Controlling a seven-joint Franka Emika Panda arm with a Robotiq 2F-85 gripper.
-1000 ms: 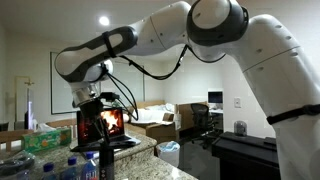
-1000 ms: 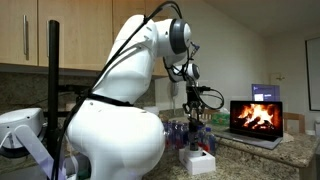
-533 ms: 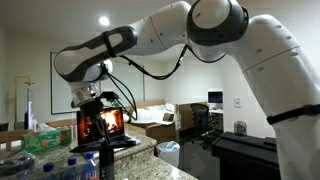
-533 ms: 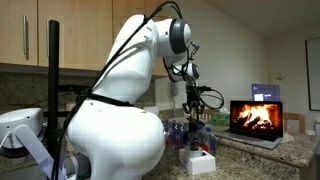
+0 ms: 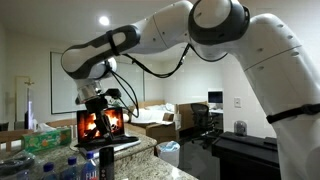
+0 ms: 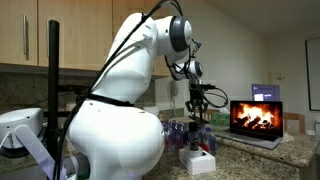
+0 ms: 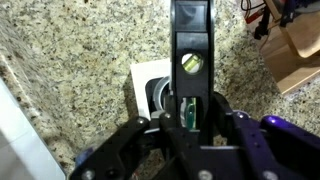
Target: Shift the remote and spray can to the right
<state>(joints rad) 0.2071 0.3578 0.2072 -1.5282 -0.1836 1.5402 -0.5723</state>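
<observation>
Your gripper (image 7: 190, 116) was part-closed on the remote (image 7: 190, 40), pinching one end only. It could have slipped out or clipped the bottles (image 6: 178, 133).

dim indoor light, a ceiling light (image 5: 103, 20) glaring, laptop screen (image 6: 259, 116) glowing, wrist view slightly blurred.

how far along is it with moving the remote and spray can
Done: nothing looks finished yet. In hand: the remote is clamped in the pincer, held above the granite counter. Left: set it down further right, then shift the spray can, which I can pick out clearly in these views.
</observation>
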